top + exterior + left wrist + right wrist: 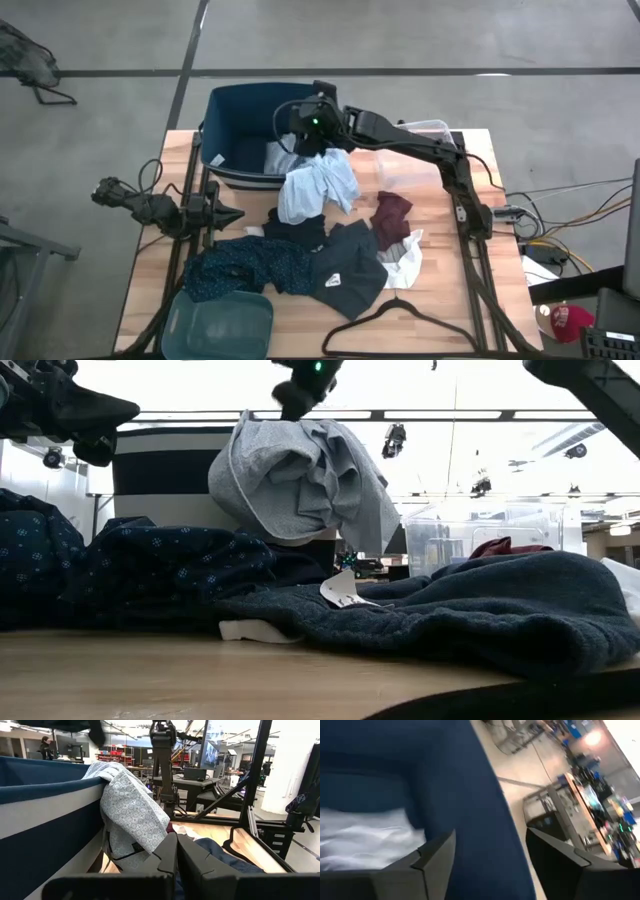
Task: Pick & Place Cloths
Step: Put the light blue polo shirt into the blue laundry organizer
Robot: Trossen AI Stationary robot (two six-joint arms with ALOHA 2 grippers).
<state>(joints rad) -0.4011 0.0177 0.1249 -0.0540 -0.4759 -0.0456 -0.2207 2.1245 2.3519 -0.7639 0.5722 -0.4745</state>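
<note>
Left end effector (pixel 232 213): parked near the counter's left edge, fingers pressed together, holding nothing; this arm waits.
Teal tub (pixel 218 326): at the front-left corner of the counter, nothing visible in it.
Navy patterned piece (pixel 245 266): spread on the counter beside the teal tub, towards the front edge.
Navy tub (pixel 232 105): at the back edge, left of centre; some pale fabric already lies inside.
Light blue-grey shirt (pixel 318 187): draped over the navy tub's front rim, part inside, most of it hanging down outside towards the middle of the counter.
Right end effector (pixel 311 128): over the navy tub's right side, above the shirt; the wrist view shows its fingers spread wide with only the tub wall between them.
Dark grey piece (pixel 347 268): front of centre, a white label showing.
Maroon piece (pixel 392 216): right of centre, beside a clear tub (pixel 412 165).
Black hanger (pixel 397 304): at the front edge.
Step in hand: likely the release of the shirt at the tub.
Next move: the shirt looks only half in, so it may need nudging over the rim; otherwise lift clear and go for another garment in the pile.
</note>
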